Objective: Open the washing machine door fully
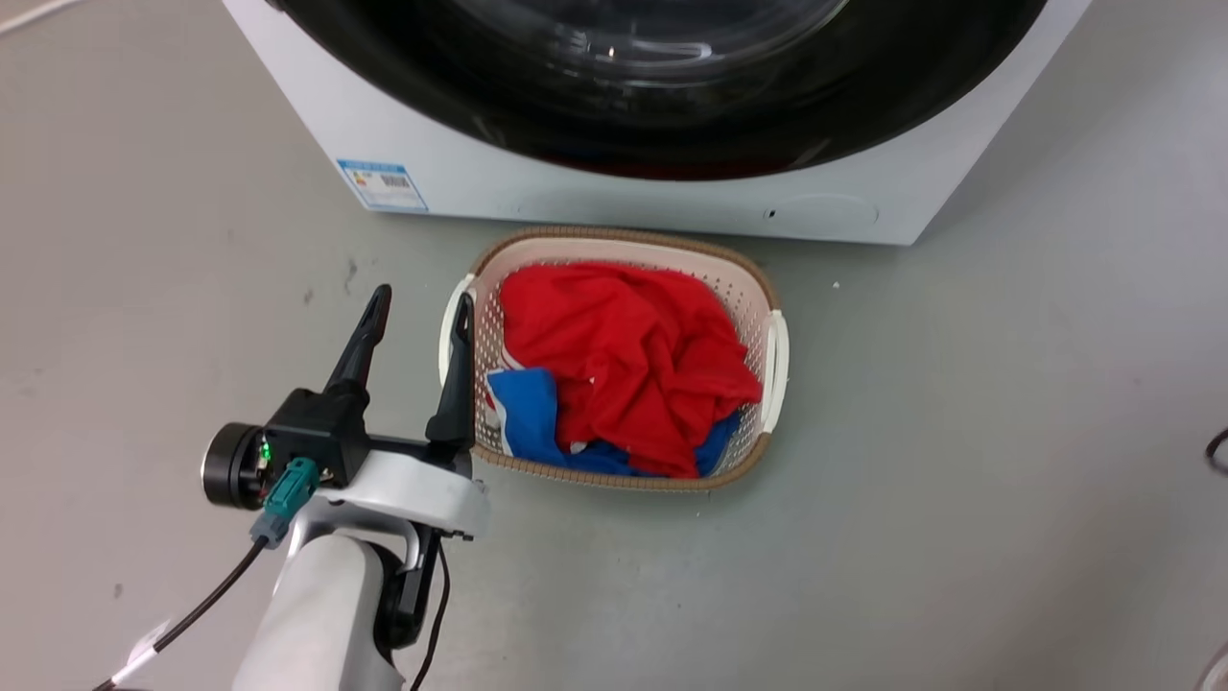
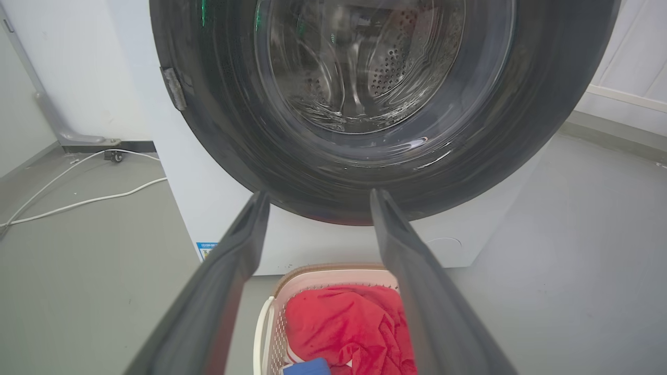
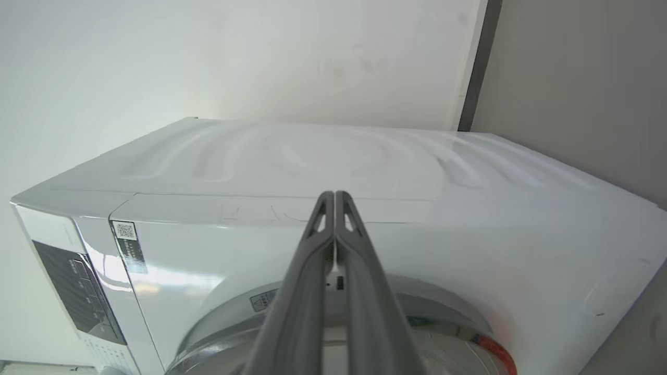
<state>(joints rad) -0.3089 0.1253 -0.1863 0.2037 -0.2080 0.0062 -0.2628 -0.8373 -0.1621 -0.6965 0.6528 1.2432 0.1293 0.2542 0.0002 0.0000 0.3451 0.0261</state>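
Door, glossy black, fills the white washer's front at the head view's top, over grey floor; a basket of red cloth stands just before it; the left gripper, fingers apart, hovers at the basket's left rim. Left wrist view: white cables lie on the floor near the wall. Right wrist view: the right gripper, fingers together, points over the washer's top.

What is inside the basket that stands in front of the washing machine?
A crumpled red cloth lies over a blue cloth. Whatever lies under them in the basket is covered.
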